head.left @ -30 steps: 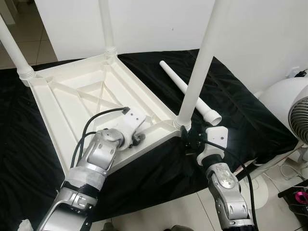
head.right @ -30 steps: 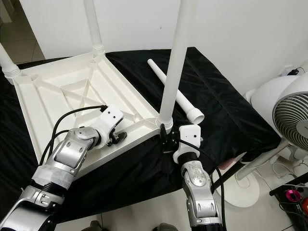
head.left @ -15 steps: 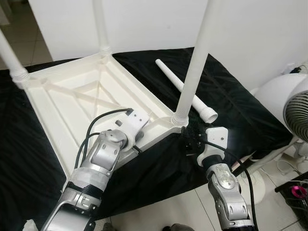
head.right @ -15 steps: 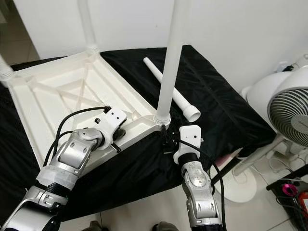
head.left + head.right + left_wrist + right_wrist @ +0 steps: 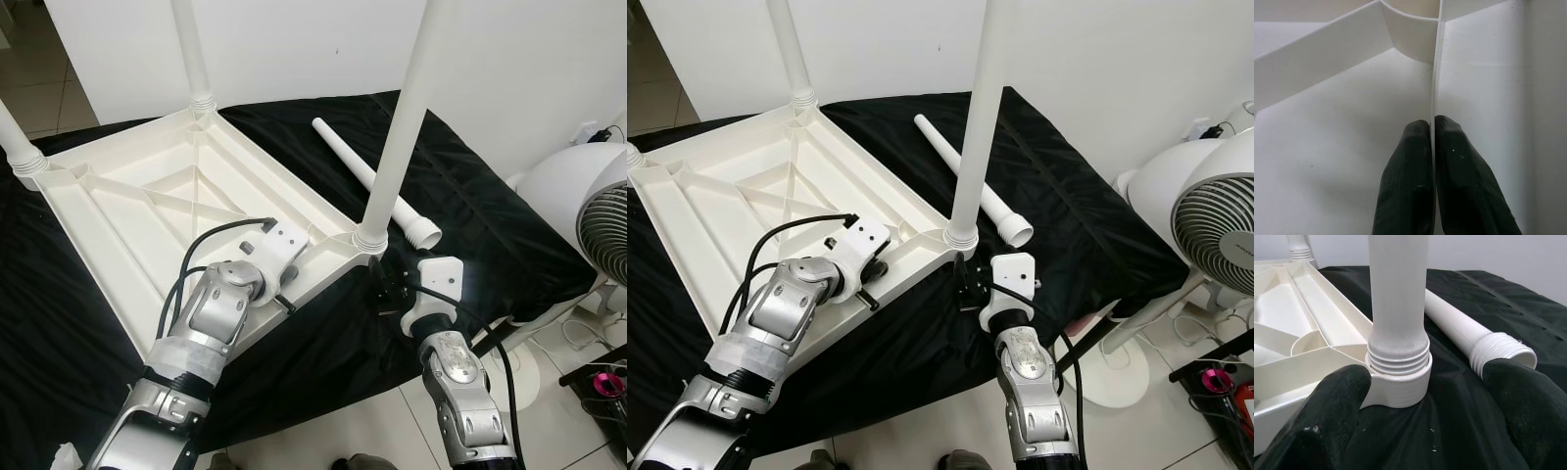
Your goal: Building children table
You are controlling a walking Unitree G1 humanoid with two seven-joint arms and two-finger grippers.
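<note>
An upturned white plastic child's tabletop [image 5: 147, 211] lies ribbed side up on the black cloth [image 5: 490, 225] that drapes the counter, its long axis running from the far left corner toward the near right corner; white plastic legs stand upright from its sockets, one at the far left corner [image 5: 18, 137], one at the far corner [image 5: 191, 54], and a tall one at the near right corner [image 5: 397, 127], its threaded foot seated in the corner socket [image 5: 1400, 377]; the left pincer [image 5: 1431, 142] sits over the tabletop's near long edge, left of that socket, its two black fingers [image 5: 1405, 181] pressed together on a thin upright rib [image 5: 1436, 73] of the underside, which runs straight away from the fingertips toward a curved web; just right of the near right corner, the right pincer [image 5: 384, 291] hangs at the socket's level, close beside it over the cloth and not touching it, its black fingers [image 5: 1327, 421] spread wide, one toward the tabletop, the other [image 5: 1533, 411] toward the loose leg; that loose white plastic leg [image 5: 377, 186] lies flat on the cloth beyond the right pincer, its long axis slanting from far left to near right, the threaded open end [image 5: 1503, 355] nearest the pincer and the tapered end pointing away; at the far right stands a white round fan [image 5: 1205, 215] on the floor.
</note>
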